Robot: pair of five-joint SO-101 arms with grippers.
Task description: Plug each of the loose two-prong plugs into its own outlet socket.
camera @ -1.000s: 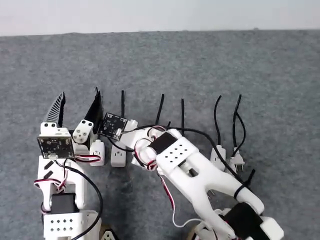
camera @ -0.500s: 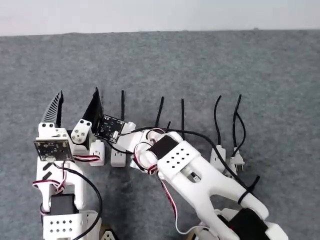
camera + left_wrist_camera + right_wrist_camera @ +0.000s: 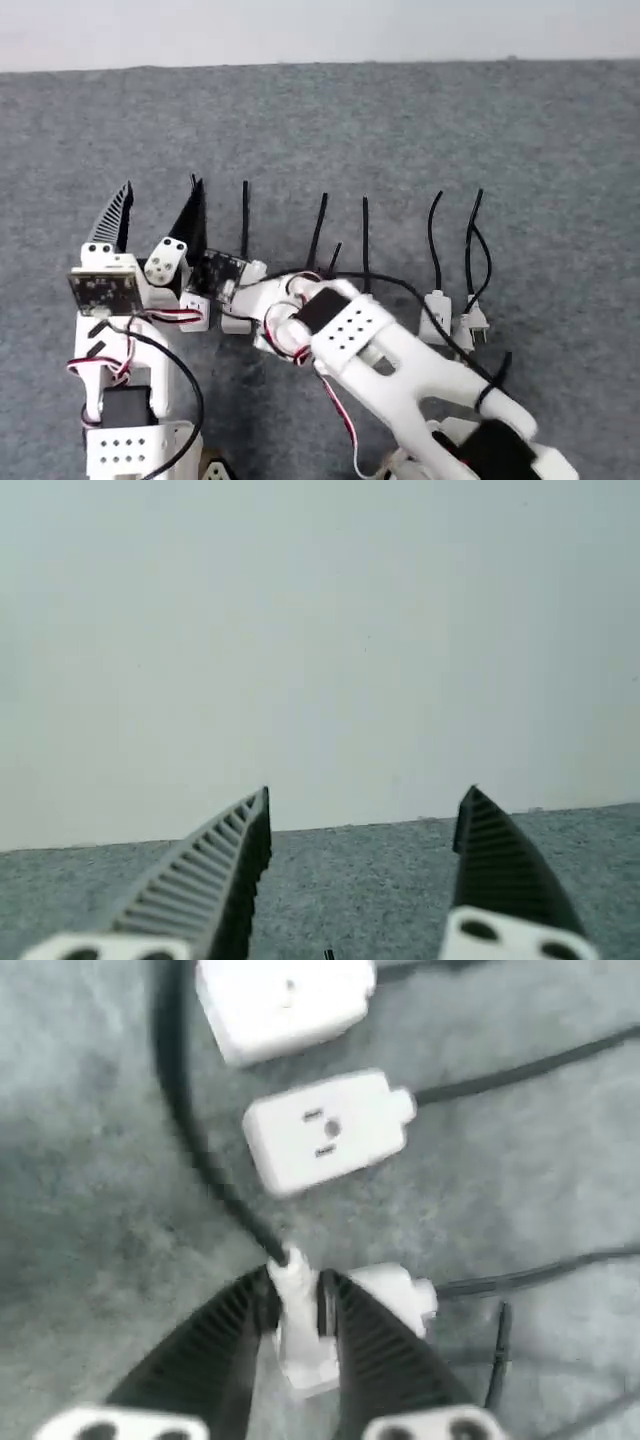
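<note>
A white two-prong plug [image 3: 303, 1345] is clamped between the closed jaws of the right gripper [image 3: 298, 1295]. Its black cord [image 3: 190, 1130] leaves at the fingertip end, and its prongs are hidden. Just ahead of the jaws a free outlet socket [image 3: 325, 1140] lies on the grey surface [image 3: 90, 1160], slotted face showing and long axis crosswise to the jaws. The left gripper [image 3: 365, 800] is raised with its jaws apart and empty, so the insertion likely falls to the right arm.

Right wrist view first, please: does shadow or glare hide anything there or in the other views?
Right wrist view: even light, no glare; the socket shows its slots plainly near the plug in the right gripper. High view: only faint shadows on the mat. Left wrist view: flat light behind the open left gripper.
</note>
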